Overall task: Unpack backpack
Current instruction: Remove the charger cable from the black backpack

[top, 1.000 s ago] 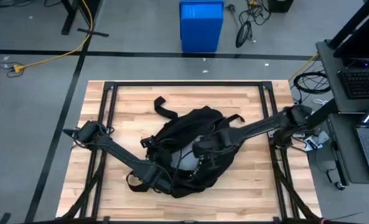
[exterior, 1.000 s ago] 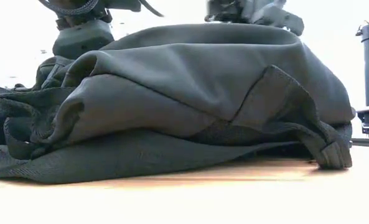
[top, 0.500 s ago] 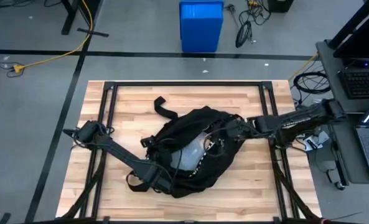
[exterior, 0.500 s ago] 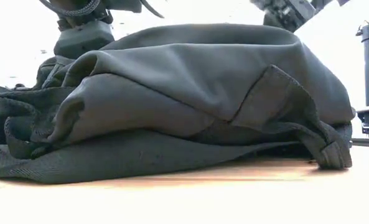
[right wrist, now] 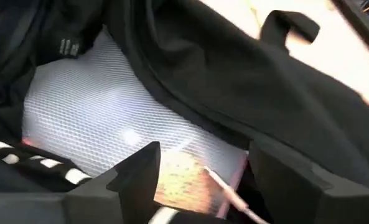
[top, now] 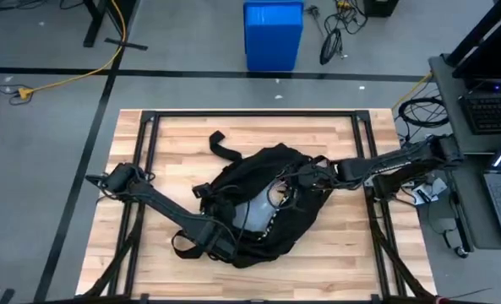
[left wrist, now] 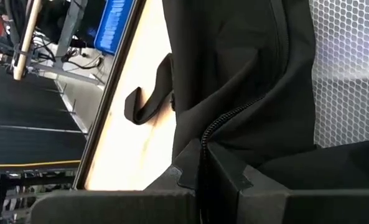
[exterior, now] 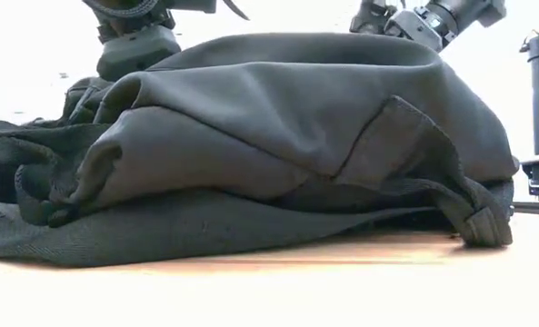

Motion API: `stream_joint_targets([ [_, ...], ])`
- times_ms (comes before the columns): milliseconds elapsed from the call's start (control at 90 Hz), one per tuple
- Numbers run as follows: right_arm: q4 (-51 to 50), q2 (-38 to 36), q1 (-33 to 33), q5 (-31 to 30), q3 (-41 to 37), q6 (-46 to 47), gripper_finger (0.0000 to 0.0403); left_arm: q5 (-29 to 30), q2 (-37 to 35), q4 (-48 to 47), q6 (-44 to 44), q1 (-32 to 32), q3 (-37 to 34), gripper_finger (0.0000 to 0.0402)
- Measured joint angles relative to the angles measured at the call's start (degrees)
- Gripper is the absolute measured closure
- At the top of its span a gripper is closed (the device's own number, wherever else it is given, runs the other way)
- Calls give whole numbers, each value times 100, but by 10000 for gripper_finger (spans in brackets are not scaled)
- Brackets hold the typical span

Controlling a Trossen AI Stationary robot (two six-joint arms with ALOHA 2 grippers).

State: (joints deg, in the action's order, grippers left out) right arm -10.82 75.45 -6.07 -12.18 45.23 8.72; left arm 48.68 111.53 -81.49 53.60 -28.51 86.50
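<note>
1. Right gripper (right wrist: pixel 200 180) hangs spread over the open backpack (top: pixel 263 203), mid-table, above a white mesh pouch (right wrist: pixel 103 124).
2. Left gripper (left wrist: pixel 206 171) pinches the zipper edge (left wrist: pixel 234 115).
3. Risk: if that pinch slips, the flap could flop shut and block the reach.

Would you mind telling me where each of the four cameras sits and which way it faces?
High view: overhead, straight down on the table, both arms and the backpack.
Low view: table height, level across; backpack fills it, arm parts above.
Left wrist view: on the left arm; left gripper clamps the zipper edge.
Right wrist view: right gripper open over white mesh lining.
Shared: both wrist views show the mesh.
</note>
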Motion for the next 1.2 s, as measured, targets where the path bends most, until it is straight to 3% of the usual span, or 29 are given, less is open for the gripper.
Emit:
stream_joint_targets([
  [178,-23,258,92,57,96,630,153,82,0,2,-1,0,0,394],
  [678,-213,403,85,26,336,550,151,108,1,61,5,0,-2,394],
  [889,-550,415,293,-421,337,502,151,110,0,63,5,0,-2,394],
  [1200,-554,423,643,-221,337,304,151,110,2,109,-1,0,-2,394],
])
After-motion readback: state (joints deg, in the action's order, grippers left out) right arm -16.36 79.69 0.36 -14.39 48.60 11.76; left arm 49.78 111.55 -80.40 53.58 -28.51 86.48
